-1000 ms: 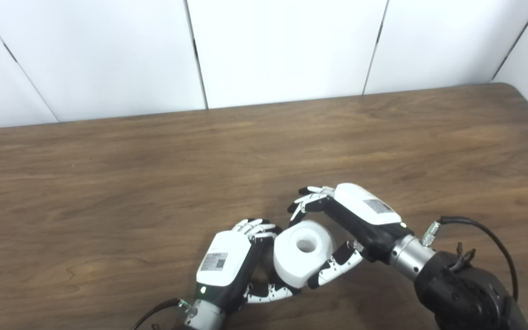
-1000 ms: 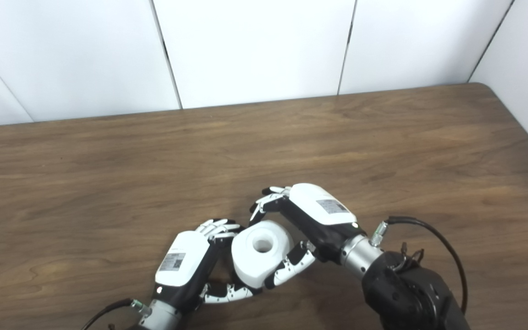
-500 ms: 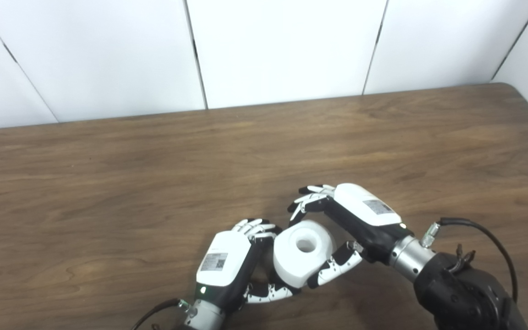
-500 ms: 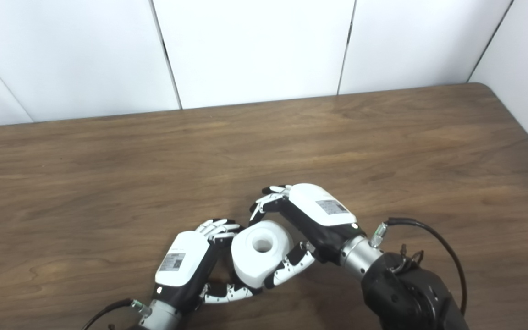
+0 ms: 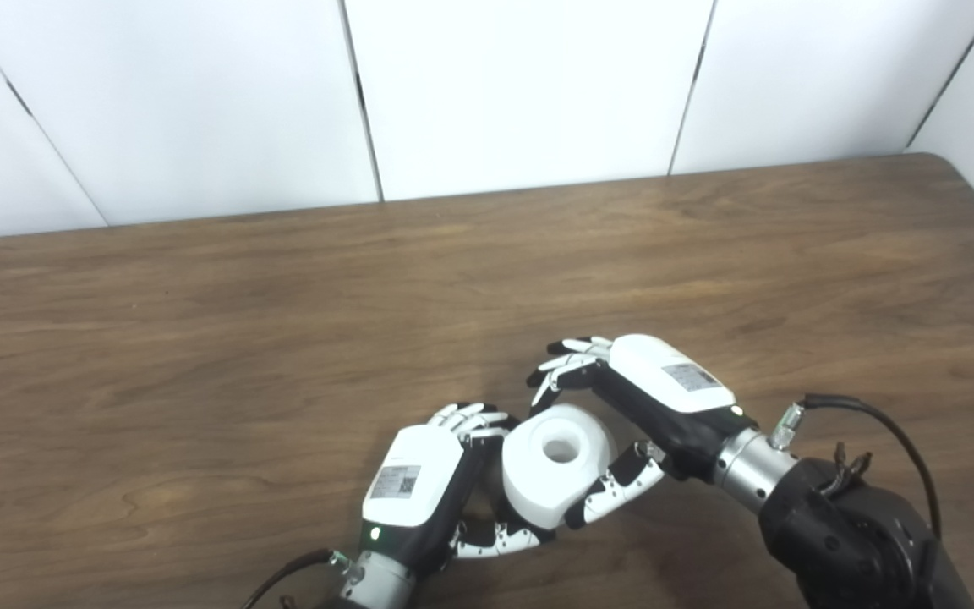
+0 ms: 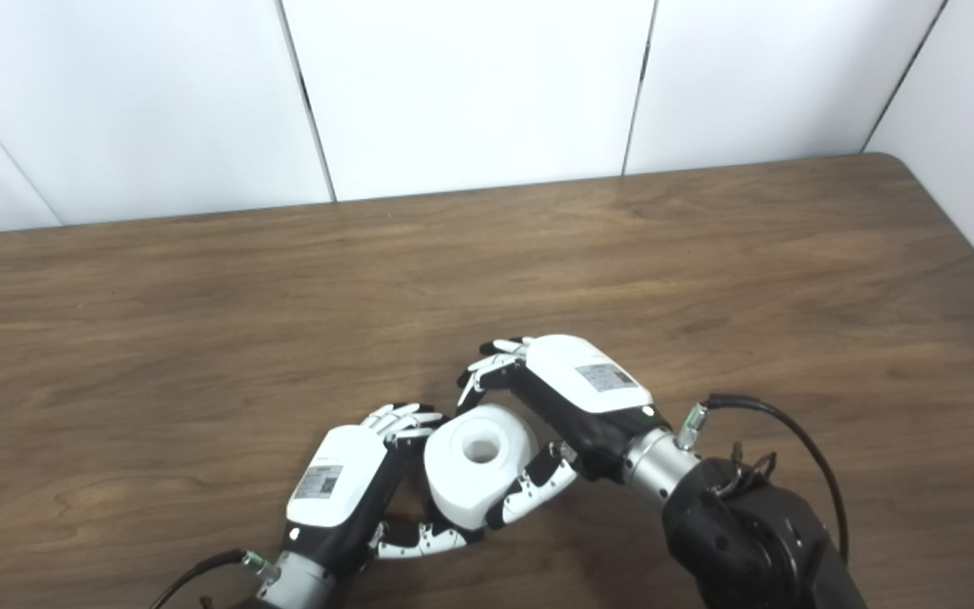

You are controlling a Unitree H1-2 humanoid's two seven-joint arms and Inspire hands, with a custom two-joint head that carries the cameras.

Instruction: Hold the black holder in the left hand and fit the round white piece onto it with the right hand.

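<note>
White round piece (image 5: 556, 463) sits between your hands: left hand (image 5: 424, 491) cups its left side, right hand (image 5: 635, 414) grips it.

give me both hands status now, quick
Left hand: closed around something under the round white piece; holder hidden.
Right hand: cupping the round white piece, thumb on its side.

Both head cameras look steeply down, side by side, sharing the wooden table (image 5: 284, 321) and white wall (image 6: 453, 85).
</note>
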